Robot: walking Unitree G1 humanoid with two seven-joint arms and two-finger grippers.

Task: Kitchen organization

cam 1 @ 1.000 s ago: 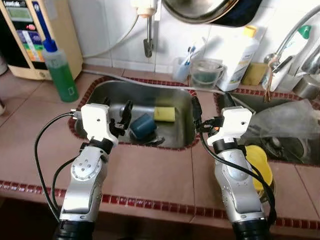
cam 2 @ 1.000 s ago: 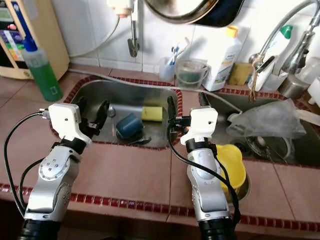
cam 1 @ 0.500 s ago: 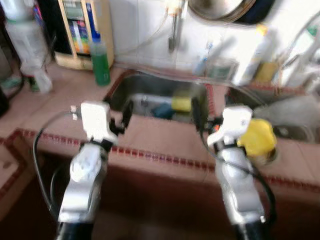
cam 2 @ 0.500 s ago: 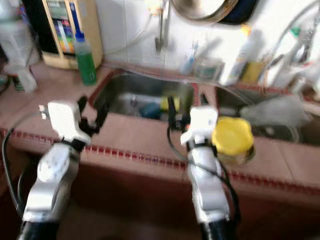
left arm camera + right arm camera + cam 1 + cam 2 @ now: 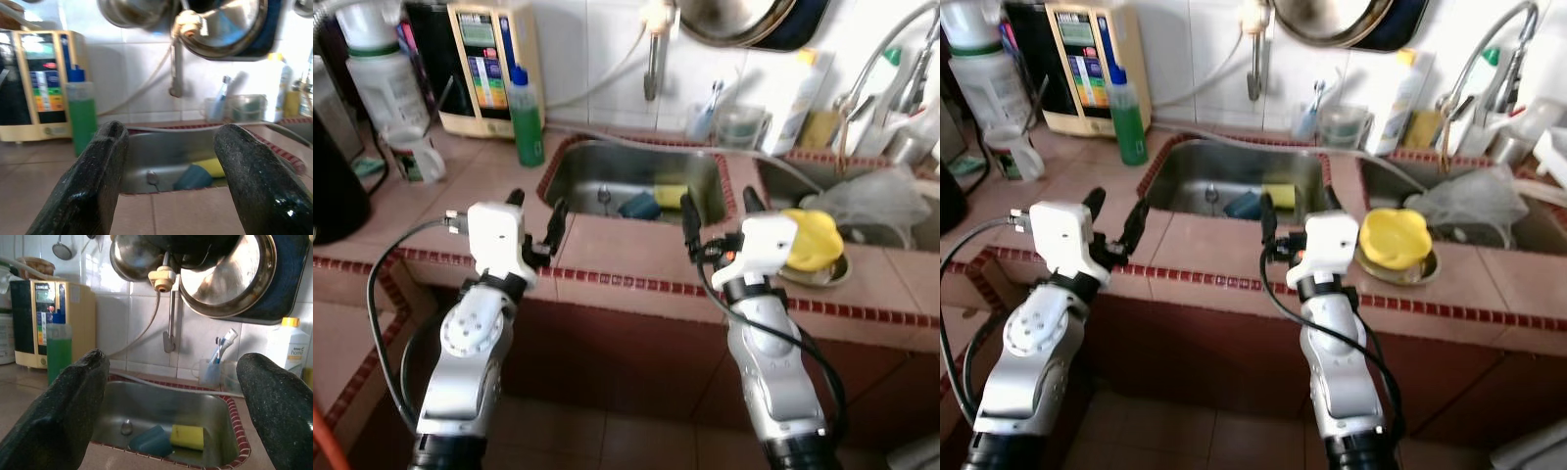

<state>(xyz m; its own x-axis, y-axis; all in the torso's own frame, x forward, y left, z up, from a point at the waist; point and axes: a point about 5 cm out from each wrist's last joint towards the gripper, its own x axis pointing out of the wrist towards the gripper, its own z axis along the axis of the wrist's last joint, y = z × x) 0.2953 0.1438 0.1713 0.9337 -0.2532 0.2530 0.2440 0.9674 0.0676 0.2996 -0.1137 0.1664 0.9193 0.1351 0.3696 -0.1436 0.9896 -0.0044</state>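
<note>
1. My left gripper [image 5: 535, 216] is up in front of the counter [image 5: 626, 257], by its red-tiled front edge; its fingers [image 5: 93, 186] are spread wide and hold nothing.
2. My right gripper [image 5: 717, 207] is raised level with it, also at the counter's edge; its fingers [image 5: 58, 416] are wide apart too — empty.
3. Between and beyond the two grippers lies the left sink [image 5: 582, 171], a steel basin set into the counter.
4. In that sink a blue cup [image 5: 149, 440] lies on its side, with a yellow sponge [image 5: 187, 436] just beside it, touching or nearly so; the drain [image 5: 126, 428] is near the cup.
5. On the counter strip to my right, in front of the right sink [image 5: 1528, 230], a yellow lid [image 5: 1394, 236] sits on a metal bowl [image 5: 1400, 269], just beside my right wrist.
6. A clear plastic bag [image 5: 1474, 201] slumps in the right sink, under the tap [image 5: 1484, 54].
7. A green soap bottle [image 5: 525, 122] stands at the left sink's far left corner, in front of a beige water filter [image 5: 484, 64] by the wall.
8. Against the tiled wall behind the sink: a cup of toothbrushes [image 5: 211, 367], a clear tub [image 5: 741, 124] and a white bottle [image 5: 288, 355] — pans [image 5: 225, 274] hang above them.
</note>
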